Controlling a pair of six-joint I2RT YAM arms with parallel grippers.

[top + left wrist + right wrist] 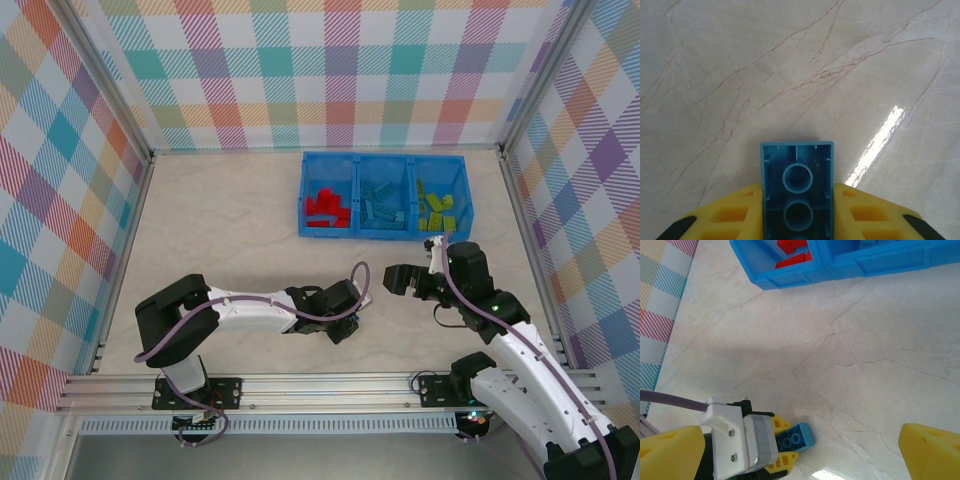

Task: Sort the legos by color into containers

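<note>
Close to the near edge of the table (pixel 790 75), the left gripper (pixel 797 212) pinches a light blue brick (pixel 797 182). The right gripper (pixel 400 281) hangs spread and empty beside it. At the far edge the tray (pixel 385 236) keeps red bricks (pixel 325 208), blue bricks (pixel 381 205) and green bricks (pixel 437 208) in separate compartments. The pinched brick seems to be the last one to sort.

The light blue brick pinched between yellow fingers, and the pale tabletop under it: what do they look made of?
The light blue hollow-backed brick looks like moulded hard plastic: glossy, with crisp round tubes underneath. The pale veined tabletop looks like polished marble or a marble-print laminate; it mirrors a bright light streak, but the look leaves open which.
</note>
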